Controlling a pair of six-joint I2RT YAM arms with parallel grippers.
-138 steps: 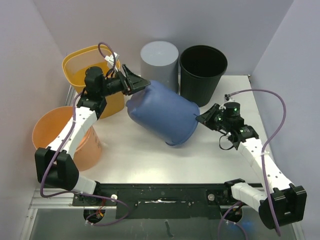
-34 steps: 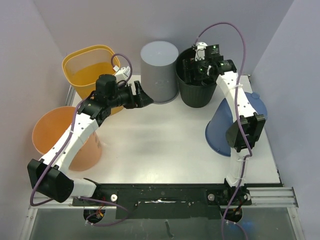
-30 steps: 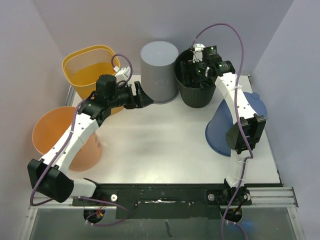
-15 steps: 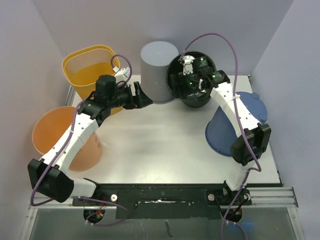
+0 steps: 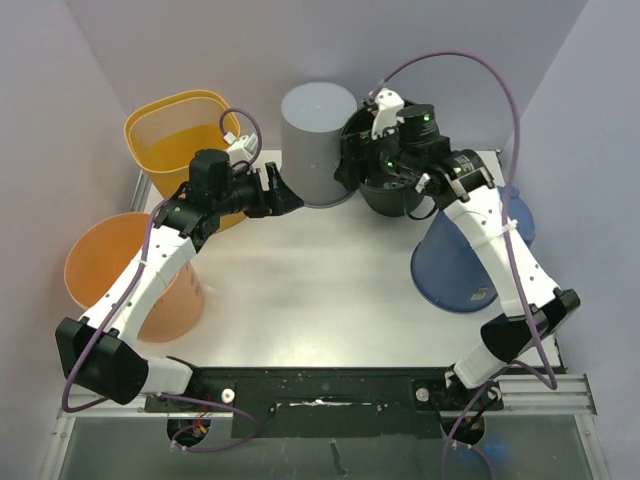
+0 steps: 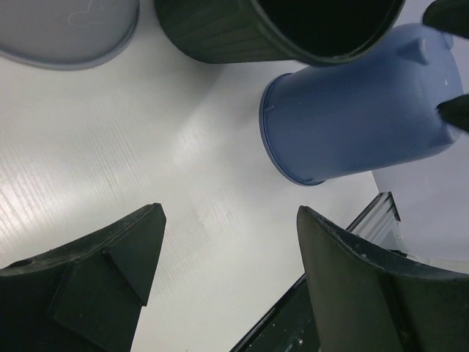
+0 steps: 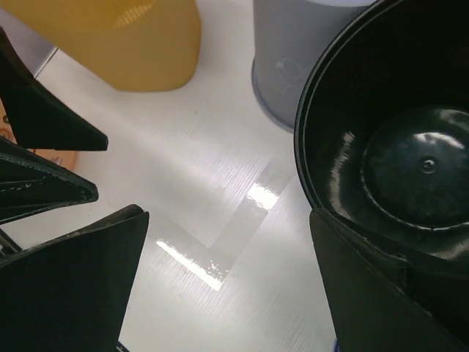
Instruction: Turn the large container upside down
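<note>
The large blue container (image 5: 455, 262) stands upside down, rim on the table, at the right side; the left wrist view shows it as well (image 6: 359, 110). Nothing holds it. My right gripper (image 5: 352, 172) hovers open and empty over the left rim of the black bin (image 5: 395, 197), well left of the blue container; its jaws (image 7: 227, 214) frame bare table. My left gripper (image 5: 287, 196) is open and empty in front of the grey container (image 5: 318, 125), high over the table (image 6: 229, 211), far from the blue one.
The grey container (image 6: 66, 29) stands upside down at the back next to the upright black bin (image 7: 337, 176). A yellow tub (image 5: 170, 140) sits back left, an orange bucket (image 5: 100, 265) at the left edge. Walls close in on three sides.
The blue container, earlier tilted between both grippers mid-table, now stands inverted at the right. In the last second my right gripper shifted left over the black bin; the left arm barely moved.
</note>
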